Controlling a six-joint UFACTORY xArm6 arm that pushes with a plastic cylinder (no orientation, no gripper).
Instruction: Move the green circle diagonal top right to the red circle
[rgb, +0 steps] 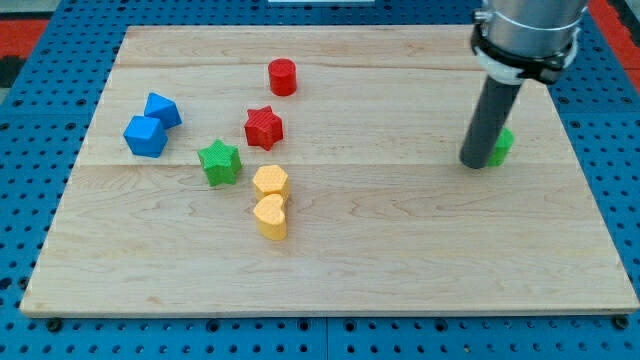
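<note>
Green plastic, the task's circle block (503, 145) sits on the view's right part of the pale wooden table (330, 270), and only a small sliver of it shows: the straight dark rod stands in front of it and hides most of its body, so its round outline cannot be confirmed from this view. What shows is a bright green edge at the rod's right side.

My tip (477, 163) rests on the table at the green circle's left, touching or just beside it; which of the two cannot be told. The end effector is a plain rod with no jaws, so it neither opens nor closes and it grips nothing.

The red circle block (282, 76) stands well apart, toward the view's top and left of centre. Below it lies the red star block (264, 128). To the lower left of that star is a green star block (219, 162). Two yellow blocks are touching each other: a hexagon-like one (270, 182) above a heart-like one (270, 216). At the view's left, a blue triangular block and a blue cube sit together, one higher (161, 109) and one lower (145, 136).
</note>
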